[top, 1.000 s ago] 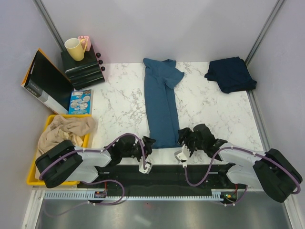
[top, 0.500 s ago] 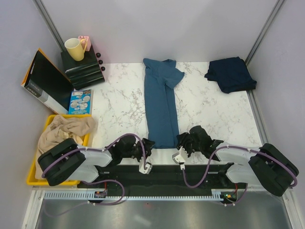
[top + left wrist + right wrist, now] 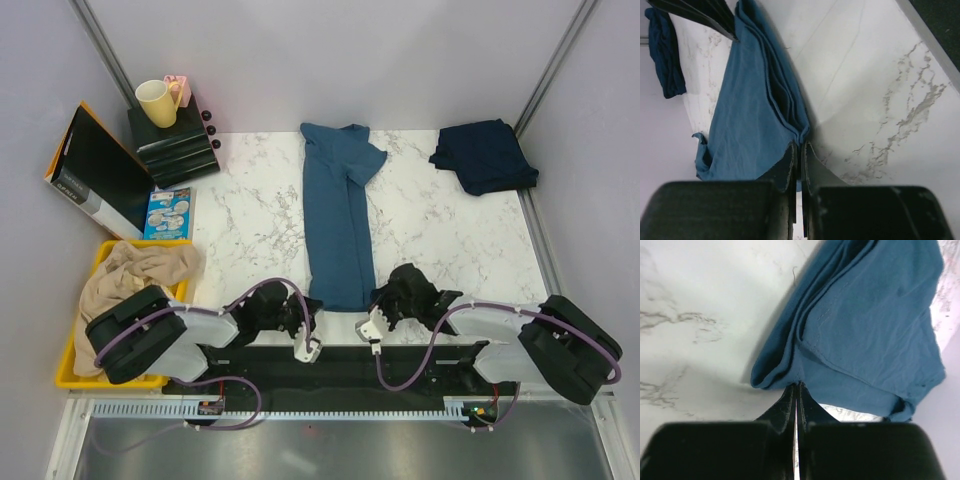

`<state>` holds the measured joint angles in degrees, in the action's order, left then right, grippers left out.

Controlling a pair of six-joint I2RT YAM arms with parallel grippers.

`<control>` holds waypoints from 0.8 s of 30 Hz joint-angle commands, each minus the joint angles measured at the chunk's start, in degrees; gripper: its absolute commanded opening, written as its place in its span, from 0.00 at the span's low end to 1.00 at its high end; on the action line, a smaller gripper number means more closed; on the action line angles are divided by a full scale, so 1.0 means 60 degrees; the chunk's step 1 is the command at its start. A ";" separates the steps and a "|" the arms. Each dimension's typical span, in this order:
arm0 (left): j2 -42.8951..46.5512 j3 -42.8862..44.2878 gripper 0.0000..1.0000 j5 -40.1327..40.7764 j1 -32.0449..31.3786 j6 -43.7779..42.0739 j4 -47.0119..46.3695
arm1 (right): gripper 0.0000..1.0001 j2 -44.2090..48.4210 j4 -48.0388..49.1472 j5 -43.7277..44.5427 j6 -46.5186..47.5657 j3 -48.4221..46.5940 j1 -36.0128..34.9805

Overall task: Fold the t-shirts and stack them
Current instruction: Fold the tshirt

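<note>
Steel-blue t-shirt (image 3: 338, 225) lies as a long folded strip mid-table, with the navy t-shirt (image 3: 484, 155) at the far right corner. Left gripper (image 3: 799, 147) and right gripper (image 3: 796, 386) are each pinched tight on a near hem corner — shallow bites, at the very edge of several layers. Risk on lifting: a lower layer slips free or one corner drops, skewing the fold. A second ago both claws stood spread just short of the hem — cloth itself unmoved.
</note>
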<state>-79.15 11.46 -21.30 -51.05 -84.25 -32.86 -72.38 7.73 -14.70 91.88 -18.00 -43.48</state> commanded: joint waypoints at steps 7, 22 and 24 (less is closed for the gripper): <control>0.3126 0.0681 0.02 0.0723 -0.0076 0.1721 0.2867 | 0.00 0.0667 -0.5489 -0.0201 -0.2567 -0.2858 -0.0180; 0.3219 0.2276 0.02 0.1440 -0.0047 0.1809 0.4540 | 0.00 -0.0050 -0.6386 0.0736 -0.2906 -0.4923 -0.0092; 0.2823 0.2614 0.02 0.1484 0.0099 0.1912 0.4481 | 0.00 -0.0327 -0.6254 0.0765 -0.2891 -0.5129 -0.0019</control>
<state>-58.48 21.89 -14.81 -51.68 -75.61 -5.61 -71.85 -29.87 -11.77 75.18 -44.91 -44.36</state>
